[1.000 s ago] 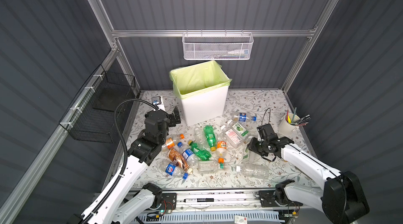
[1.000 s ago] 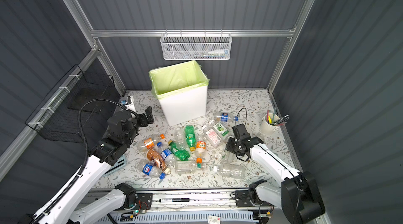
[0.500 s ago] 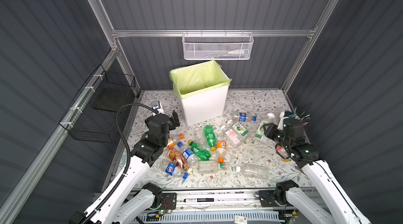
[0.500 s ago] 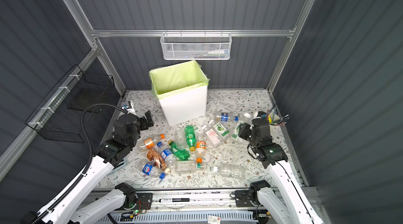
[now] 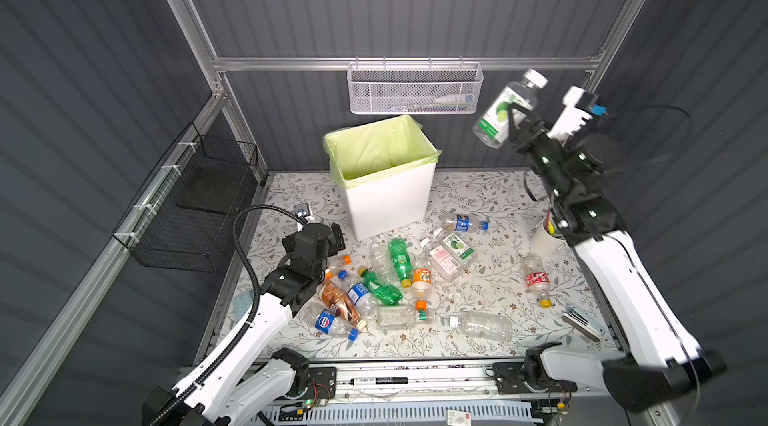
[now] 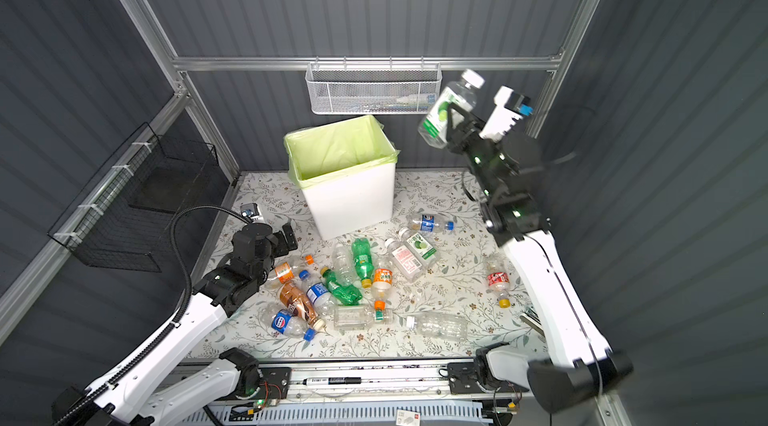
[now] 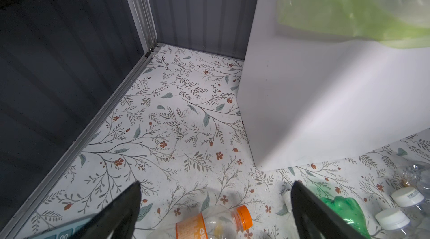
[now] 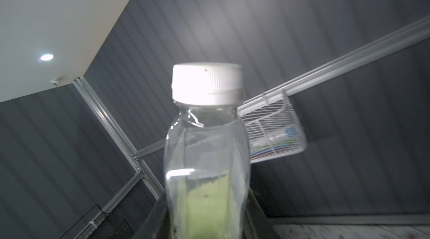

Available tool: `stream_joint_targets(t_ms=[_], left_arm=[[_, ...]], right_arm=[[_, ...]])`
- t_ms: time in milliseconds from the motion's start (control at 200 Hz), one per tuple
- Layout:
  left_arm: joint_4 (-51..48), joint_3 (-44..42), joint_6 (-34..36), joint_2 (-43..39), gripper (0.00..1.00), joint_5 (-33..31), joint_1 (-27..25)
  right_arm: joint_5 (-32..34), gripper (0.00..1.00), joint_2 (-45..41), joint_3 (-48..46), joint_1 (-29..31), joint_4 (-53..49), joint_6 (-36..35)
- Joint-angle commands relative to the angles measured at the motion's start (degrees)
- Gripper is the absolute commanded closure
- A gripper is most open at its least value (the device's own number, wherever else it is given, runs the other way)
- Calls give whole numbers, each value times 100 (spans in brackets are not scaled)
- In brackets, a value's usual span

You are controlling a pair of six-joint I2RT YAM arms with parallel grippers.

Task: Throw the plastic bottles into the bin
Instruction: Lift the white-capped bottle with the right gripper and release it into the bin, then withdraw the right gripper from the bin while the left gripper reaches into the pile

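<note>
no legible text, labels (image 5: 444,258) on plastic bottles (image 5: 399,255) too small

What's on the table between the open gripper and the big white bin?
Nothing. In the left wrist view, only bare flowery table lies between the left gripper and the bin.

The right gripper (image 8: 207,222) grips a clear plastic bottle (image 8: 207,156) by its green-labelled body, with a dark finger (image 8: 158,216) pressed against each side. The bottle's white cap (image 8: 207,84) points up, crosswise to the fingers. Well beyond the cap, a white mesh basket (image 8: 274,133) hangs from an aluminium rail (image 8: 349,56) on the grey ribbed wall (image 8: 302,16).
</note>
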Motion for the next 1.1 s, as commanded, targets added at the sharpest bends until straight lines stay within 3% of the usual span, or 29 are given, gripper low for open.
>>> stream_joint_targets(t_ms=[0, 85, 135, 160, 320, 645, 931, 1096], left_arm=[[123, 36, -117, 99, 0, 195, 24], [99, 106, -99, 121, 0, 266, 24], [68, 150, -51, 112, 0, 295, 24], [48, 162, -31, 97, 0, 300, 24], [38, 130, 10, 56, 0, 316, 24], [296, 69, 192, 73, 0, 761, 24], [578, 93, 850, 235, 0, 1386, -100], [548, 398, 1542, 455, 0, 949, -933]], right_arm=[[-1161, 61, 1561, 1403, 422, -580, 0], [-1616, 44, 2834, 3138, 610, -2039, -319], [-1397, 8, 3211, 3835, 690, -2732, -652], [-1108, 1, 3283, 4041, 722, -2999, -778], [-307, 1, 2515, 3232, 731, -2677, -1025], [835, 1, 98, -101, 681, -2592, -1179], [1887, 1, -2277, -3631, 606, -3407, 392], [1992, 1, -3242, -4559, 260, -4372, 1440]])
